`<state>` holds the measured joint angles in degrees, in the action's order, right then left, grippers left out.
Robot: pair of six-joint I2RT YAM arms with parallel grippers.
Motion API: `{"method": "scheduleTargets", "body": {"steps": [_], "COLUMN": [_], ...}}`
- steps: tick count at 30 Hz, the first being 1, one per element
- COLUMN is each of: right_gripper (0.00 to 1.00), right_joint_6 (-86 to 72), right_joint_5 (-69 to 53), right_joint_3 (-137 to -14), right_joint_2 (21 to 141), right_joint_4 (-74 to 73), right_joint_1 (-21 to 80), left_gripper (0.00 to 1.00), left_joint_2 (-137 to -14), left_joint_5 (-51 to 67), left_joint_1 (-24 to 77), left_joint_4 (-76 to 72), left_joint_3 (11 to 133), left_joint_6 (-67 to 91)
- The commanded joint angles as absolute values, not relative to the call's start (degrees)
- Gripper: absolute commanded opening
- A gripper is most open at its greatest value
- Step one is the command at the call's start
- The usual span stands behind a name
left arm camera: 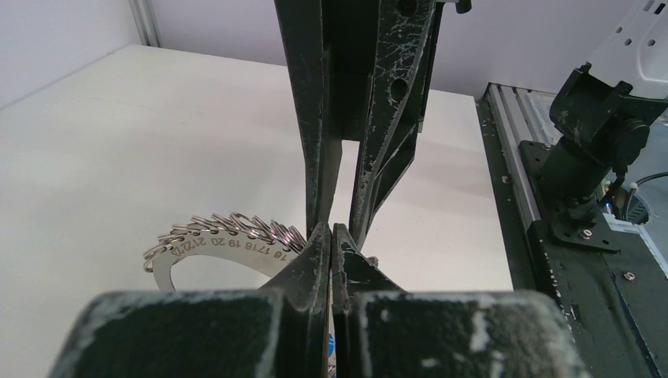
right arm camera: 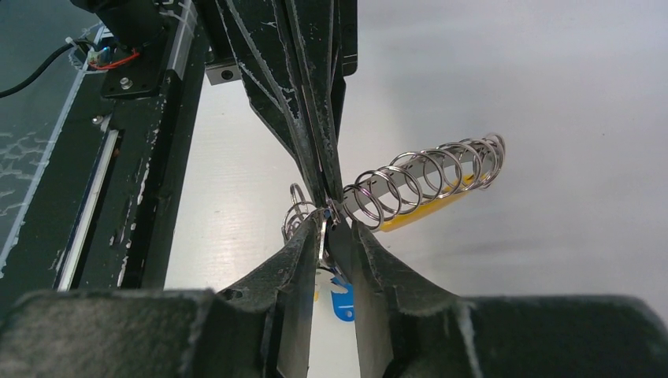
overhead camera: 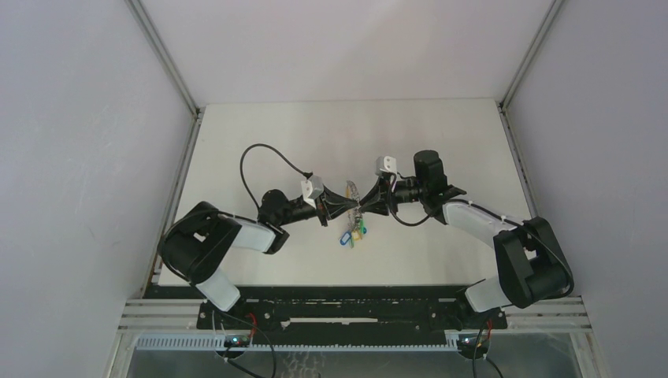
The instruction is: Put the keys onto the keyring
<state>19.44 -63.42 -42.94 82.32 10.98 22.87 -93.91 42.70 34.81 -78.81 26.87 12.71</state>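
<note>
Above mid-surface (overhead camera: 276,126), both arms reach inward and meet tip to tip, with the keyring (right arm camera: 410,185) carried between them, clear of the surface.

Left gripper (left arm camera: 331,230): jaws pressed fully together. They clamp the keyring partway along its curved metal plate (left arm camera: 228,248), where the plate runs in behind the fingertips. A sliver of blue shows low in the seam between the fingers.

Right gripper (right arm camera: 335,232): jaws parted a little, a narrow gap. A silvery loop sits in that gap against one finger, with bare space on its other side, so nothing is pinched. The tips stand directly against the tips of the left gripper.

Keyring, right wrist view: a row of split rings threaded along the plate, fanning up and away from the tips. A yellow band (right arm camera: 429,206) lies along the plate's lower edge. The left wrist view shows the plate stamped with a run of numbers, the rings standing along its far edge.

Blue and green tags (overhead camera: 352,234) hang in a bunch below the meeting point. One blue tag (right arm camera: 344,298) shows between the right fingers, lower down.

Loose key: cannot be made out in any view.
</note>
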Motion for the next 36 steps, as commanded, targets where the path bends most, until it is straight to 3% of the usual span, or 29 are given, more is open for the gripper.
{"method": "scheduleTargets", "body": {"steps": [1,17,19,21,24,31,36], "right_gripper": [0.23,0.15,0.12,0.01,0.00,0.00,0.00], "right_joint_6": [18.3,18.4,18.7,19.3,22.2,31.7,34.4], "right_joint_5": [-66.0,-68.3,-68.3,-68.4,-67.3,-50.0,-37.0], "right_joint_3": [-45.1,-46.7,-46.7,-46.8,-48.1,-55.8,-63.6], "right_joint_2": [81.9,84.7,84.6,84.3,83.6,80.4,79.6], "right_joint_4": [14.2,13.6,13.3,12.7,7.7,-17.6,-31.8], "right_joint_1": [22.9,23.5,23.5,23.5,23.5,24.7,27.7], "left_gripper": [0.00,0.00,0.00,0.00,0.01,0.26,0.37], "left_joint_2": [-91.3,-90.7,-90.7,-90.7,-90.6,-92.2,-92.8], "left_joint_5": [43.7,43.6,43.7,43.7,43.2,43.3,45.2], "left_joint_1": [35.3,35.7,35.7,35.7,35.7,34.2,32.9], "left_joint_4": [-83.3,-83.3,-83.3,-83.3,-83.3,-83.2,-83.2], "left_joint_3": [26.3,26.2,26.2,26.2,25.9,25.4,25.2], "left_joint_6": [11.9,11.8,11.8,11.7,11.5,11.7,11.2]}}
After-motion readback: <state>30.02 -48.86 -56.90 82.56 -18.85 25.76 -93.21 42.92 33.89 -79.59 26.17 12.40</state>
